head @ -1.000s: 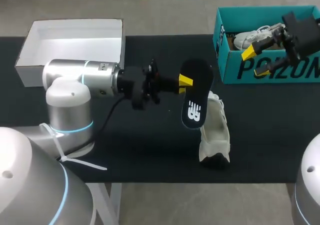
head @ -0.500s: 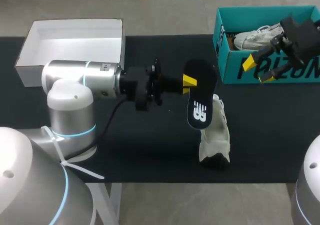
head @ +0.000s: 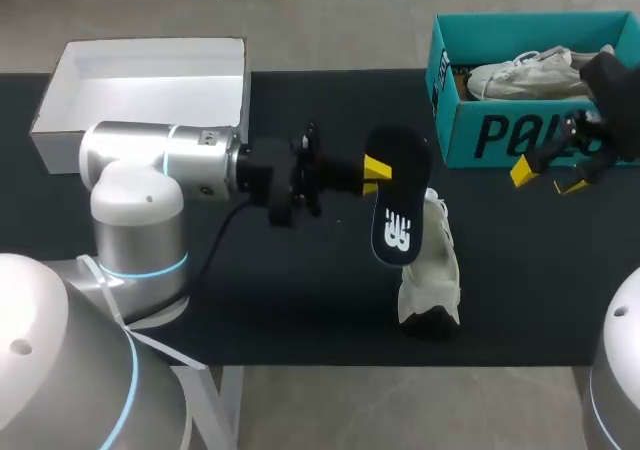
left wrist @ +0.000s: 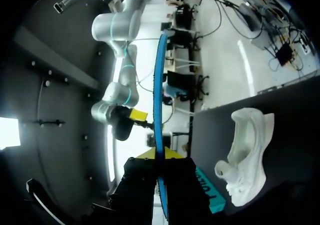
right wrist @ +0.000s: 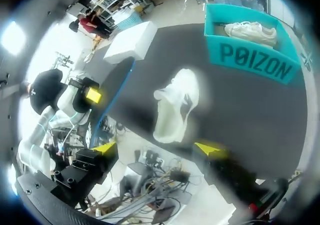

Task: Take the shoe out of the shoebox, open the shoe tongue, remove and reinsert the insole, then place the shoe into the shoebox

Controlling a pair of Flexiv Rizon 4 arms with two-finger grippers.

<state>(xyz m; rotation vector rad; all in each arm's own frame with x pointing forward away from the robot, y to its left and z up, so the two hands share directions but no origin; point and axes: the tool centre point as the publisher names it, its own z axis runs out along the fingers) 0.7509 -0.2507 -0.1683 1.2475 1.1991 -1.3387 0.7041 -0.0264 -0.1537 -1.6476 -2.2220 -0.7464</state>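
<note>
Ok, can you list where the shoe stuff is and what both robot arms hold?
Left end effector: shut on the black insole with a white logo, held off the table
Right end effector: open, empty, in front of the teal cardboard shoebox
White sneaker: lying on the black table
Inside shoebox: second white sneaker

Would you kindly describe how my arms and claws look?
Left arm and right arm: rounded silver-grey, blue-lit joint rings. A black cable and white zip tie hang on the left. Left claw and right claw are black with yellow tips.
</note>
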